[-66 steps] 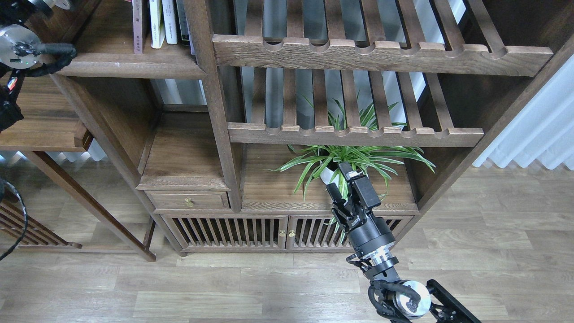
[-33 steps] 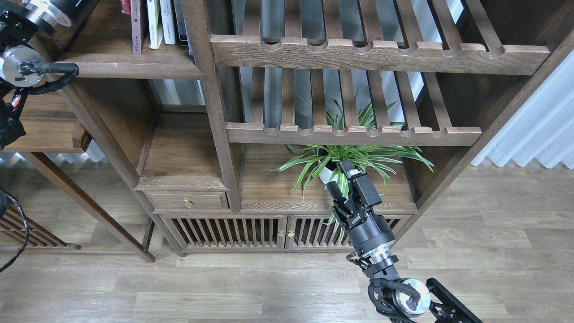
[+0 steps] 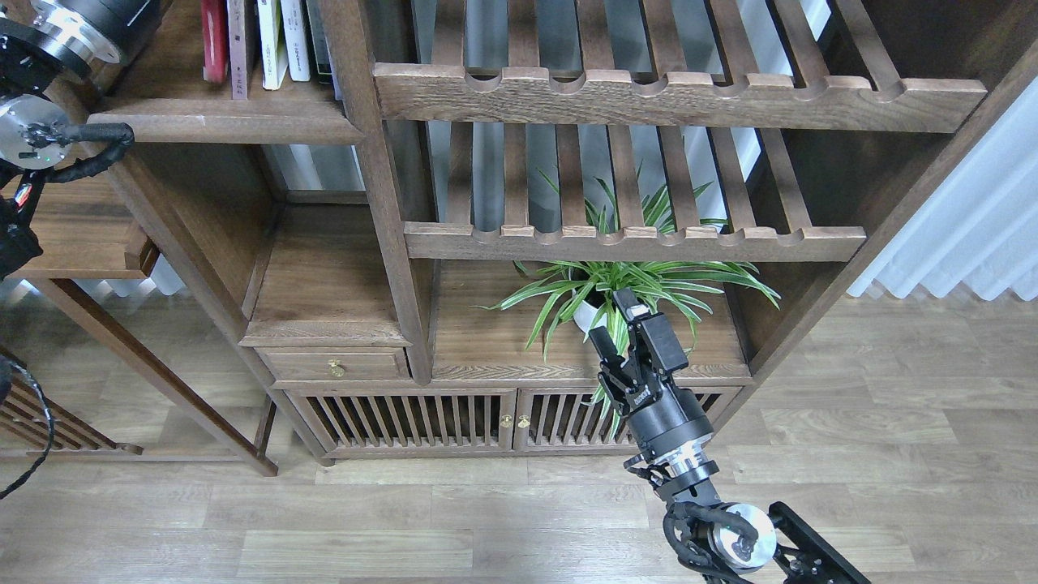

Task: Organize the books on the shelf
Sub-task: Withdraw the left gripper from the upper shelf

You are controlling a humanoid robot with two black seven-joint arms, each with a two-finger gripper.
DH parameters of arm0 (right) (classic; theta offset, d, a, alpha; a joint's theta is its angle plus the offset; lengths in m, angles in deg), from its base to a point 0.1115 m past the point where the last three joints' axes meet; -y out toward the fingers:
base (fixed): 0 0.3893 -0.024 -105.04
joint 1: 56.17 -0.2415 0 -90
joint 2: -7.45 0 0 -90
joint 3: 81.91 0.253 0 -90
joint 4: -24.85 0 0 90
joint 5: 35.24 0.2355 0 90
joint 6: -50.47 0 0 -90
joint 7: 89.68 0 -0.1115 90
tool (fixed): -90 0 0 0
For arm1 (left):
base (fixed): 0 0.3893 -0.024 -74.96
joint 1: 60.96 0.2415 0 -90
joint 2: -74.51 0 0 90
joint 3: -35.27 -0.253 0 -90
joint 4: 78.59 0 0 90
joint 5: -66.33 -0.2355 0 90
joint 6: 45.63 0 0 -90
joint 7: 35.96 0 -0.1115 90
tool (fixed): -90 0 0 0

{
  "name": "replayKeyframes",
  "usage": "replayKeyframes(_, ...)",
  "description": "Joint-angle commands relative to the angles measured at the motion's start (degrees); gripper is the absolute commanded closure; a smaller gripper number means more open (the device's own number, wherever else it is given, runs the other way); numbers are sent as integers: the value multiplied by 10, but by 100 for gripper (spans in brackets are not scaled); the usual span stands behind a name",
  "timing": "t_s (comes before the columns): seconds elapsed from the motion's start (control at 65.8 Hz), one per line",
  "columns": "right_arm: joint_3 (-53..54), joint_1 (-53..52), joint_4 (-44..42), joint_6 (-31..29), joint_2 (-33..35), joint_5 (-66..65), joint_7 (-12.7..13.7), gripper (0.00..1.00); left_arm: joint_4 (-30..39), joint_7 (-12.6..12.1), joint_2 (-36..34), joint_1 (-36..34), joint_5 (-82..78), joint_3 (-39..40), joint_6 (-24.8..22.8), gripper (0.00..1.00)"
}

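Our right gripper [image 3: 618, 324] hangs low in front of the cabinet with its two fingers parted and nothing between them, just before the plant [image 3: 624, 284] on the lower board, so it has no part in the book work at this moment. Our left arm enters at the top left corner and runs out of view above; its gripper is out of frame, so we cannot say whether it is open or holds anything. We judge that the left arm is working up at the shelf [image 3: 219, 126], the flat dark plank with the rounded front edge at upper left, so the step in hand is most likely placing or squaring a book there. On that shelf stand the books [image 3: 243, 40], upright and close together: a red spine at the left, a dark maroon one touching it, then white and darker spines up to the post. Only their lower parts show, so titles and covers cannot be read. Bare shelf lies left of the red spine. The next move, we think, calls for keeping the row upright and pressed together without tipping the end book, and for keeping the right arm clear of the plant leaves.
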Motion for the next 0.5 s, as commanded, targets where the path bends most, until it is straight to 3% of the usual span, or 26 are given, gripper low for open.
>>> replayKeyframes(0.0, 0, 0, 0, 0, 0, -1, 0, 1, 14, 4, 1, -1, 1, 6, 0, 35)
replayKeyframes(0.228, 0, -1, 0, 0, 1, -1, 0, 1, 49, 2, 2, 5, 15, 24, 0, 32)
replayKeyframes(0.334, 0, -1, 0, 0, 1, 0, 0, 1, 119, -6, -22, 41, 32, 26, 0, 32)
replayKeyframes(0.487, 1, -1, 0, 0, -2, -1, -1, 1, 230, -18, -60, 100, 69, 28, 0, 22)
